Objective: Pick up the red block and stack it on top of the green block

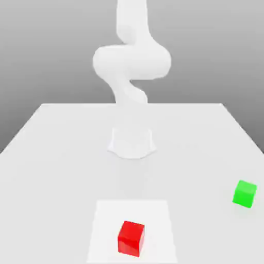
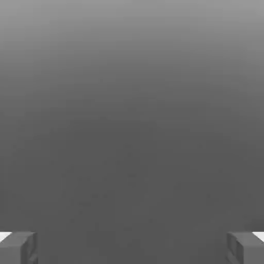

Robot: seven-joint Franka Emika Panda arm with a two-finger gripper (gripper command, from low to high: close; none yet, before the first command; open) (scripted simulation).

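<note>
While end effector gapes, red block sits apart from green block.

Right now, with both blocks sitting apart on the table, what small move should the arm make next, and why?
Probably bring the gripper down over the red block. Its jaws stand wide apart with nothing between them, and the red block rests untouched on the table, well to the exterior view's left of the green block. Nothing is stacked yet, so the pick comes first.
</note>
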